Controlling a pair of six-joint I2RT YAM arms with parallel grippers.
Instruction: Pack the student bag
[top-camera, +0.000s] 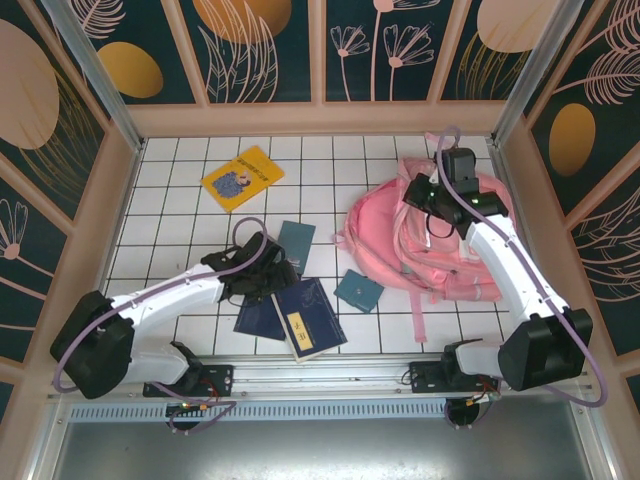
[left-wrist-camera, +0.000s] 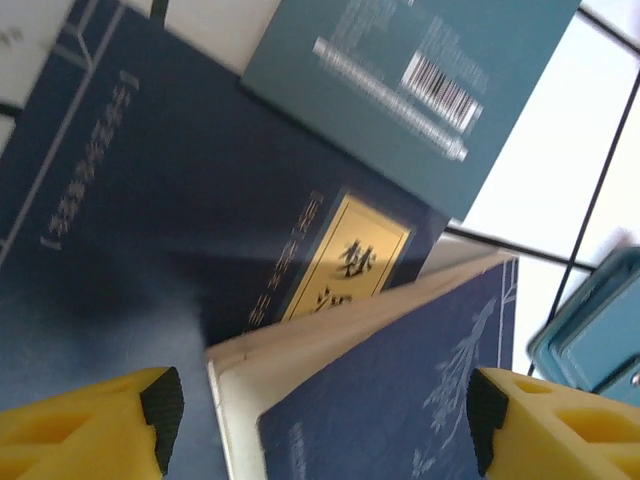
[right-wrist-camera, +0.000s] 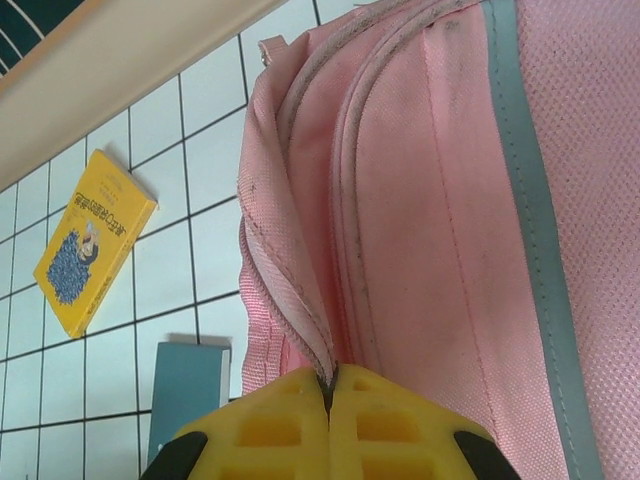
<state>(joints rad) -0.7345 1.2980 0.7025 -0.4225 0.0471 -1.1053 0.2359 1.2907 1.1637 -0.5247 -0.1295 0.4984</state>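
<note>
Tiled table (top-camera: 180, 190) | student bag (top-camera: 385, 225) flat | long axis roughly left-right

Top cam looked down from behind bases, whole table (top-camera: 180, 180). Left wrist close over navy books (left-wrist-camera: 150, 230); right wrist tight on student bag (right-wrist-camera: 430, 200), sharing yellow book (right-wrist-camera: 95, 245) with top.

the student bag (right-wrist-camera: 430, 200) is pink woven cloth with a fine rough weave, its grey strip (right-wrist-camera: 527, 200) smoother. the navy book (left-wrist-camera: 150, 200) has a matt cover, perhaps cloth-bound, with a shiny gold label (left-wrist-camera: 345, 265). the counter (top-camera: 180, 180) is glossy white tile.
</note>
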